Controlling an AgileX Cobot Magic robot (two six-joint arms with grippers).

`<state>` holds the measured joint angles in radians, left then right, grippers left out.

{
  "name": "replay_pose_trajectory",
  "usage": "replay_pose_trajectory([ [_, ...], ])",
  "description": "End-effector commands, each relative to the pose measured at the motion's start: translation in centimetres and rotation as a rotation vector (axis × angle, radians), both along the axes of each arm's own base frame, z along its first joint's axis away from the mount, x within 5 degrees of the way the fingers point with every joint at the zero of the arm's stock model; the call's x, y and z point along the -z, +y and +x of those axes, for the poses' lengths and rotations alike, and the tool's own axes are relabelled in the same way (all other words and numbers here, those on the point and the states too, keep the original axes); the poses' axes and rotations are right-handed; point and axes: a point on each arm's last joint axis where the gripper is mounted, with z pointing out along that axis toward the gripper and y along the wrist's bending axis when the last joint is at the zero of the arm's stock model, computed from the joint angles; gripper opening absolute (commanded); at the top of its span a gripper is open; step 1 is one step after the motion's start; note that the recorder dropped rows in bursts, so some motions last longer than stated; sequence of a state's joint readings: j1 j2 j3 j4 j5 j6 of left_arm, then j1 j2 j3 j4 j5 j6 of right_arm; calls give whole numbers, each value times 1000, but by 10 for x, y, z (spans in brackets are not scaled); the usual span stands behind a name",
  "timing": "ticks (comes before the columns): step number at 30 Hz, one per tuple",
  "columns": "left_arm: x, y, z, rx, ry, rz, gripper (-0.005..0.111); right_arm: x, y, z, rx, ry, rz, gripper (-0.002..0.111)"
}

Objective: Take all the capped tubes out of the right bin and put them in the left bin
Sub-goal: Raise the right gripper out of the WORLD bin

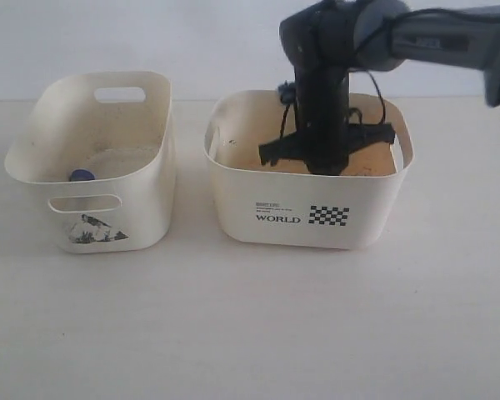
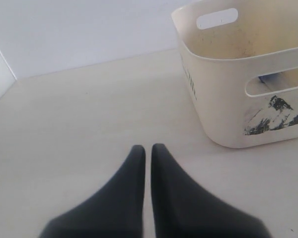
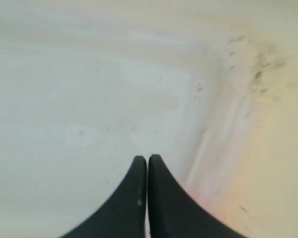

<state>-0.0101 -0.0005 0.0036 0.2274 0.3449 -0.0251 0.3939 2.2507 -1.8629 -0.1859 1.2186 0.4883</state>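
Note:
The right bin (image 1: pixel 233 204) with "WORLD" and a checkered patch stands right of centre. My right arm (image 1: pixel 323 100) reaches straight down into it. The right gripper (image 3: pixel 147 157) is shut, nothing showing between its fingers, close to the bin's pale inner wall (image 3: pixel 89 84). No tube shows inside this bin; its front wall hides the floor. The left bin (image 1: pixel 142 212) with the dark picture holds one tube with a blue cap (image 1: pixel 82 175), also glimpsed through the slot handle (image 2: pixel 268 78). My left gripper (image 2: pixel 148 147) is shut and empty over the table beside the left bin (image 2: pixel 223 99).
Both bins stand side by side on a pale table (image 1: pixel 250 333) with a narrow gap between them. A white wall (image 1: pixel 192 33) runs behind. Cables (image 1: pixel 375 87) hang off the right arm above the right bin's rim.

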Motion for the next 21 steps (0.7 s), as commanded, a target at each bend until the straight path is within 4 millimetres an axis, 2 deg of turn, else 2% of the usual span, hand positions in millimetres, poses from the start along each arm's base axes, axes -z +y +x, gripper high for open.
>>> replay_pose_trajectory([
  [1,-1,0,0,-2,-7,-8,4,-78,-6,-14,-39,-156,53,0],
  [3,-1,0,0,-2,-7,-8,4,-102,-9,-21,-54,-206,70,0],
  [5,-1,0,0,-2,-7,-8,4,-117,-11,-26,-62,-236,80,0],
  [8,-1,0,0,-2,-7,-8,4,-127,-13,-30,-69,-259,87,0],
  [17,-1,0,0,-2,-7,-8,4,-127,-12,-31,-101,-253,87,0],
  [21,-1,0,0,-2,-7,-8,4,-118,-10,-32,-155,-211,91,2],
])
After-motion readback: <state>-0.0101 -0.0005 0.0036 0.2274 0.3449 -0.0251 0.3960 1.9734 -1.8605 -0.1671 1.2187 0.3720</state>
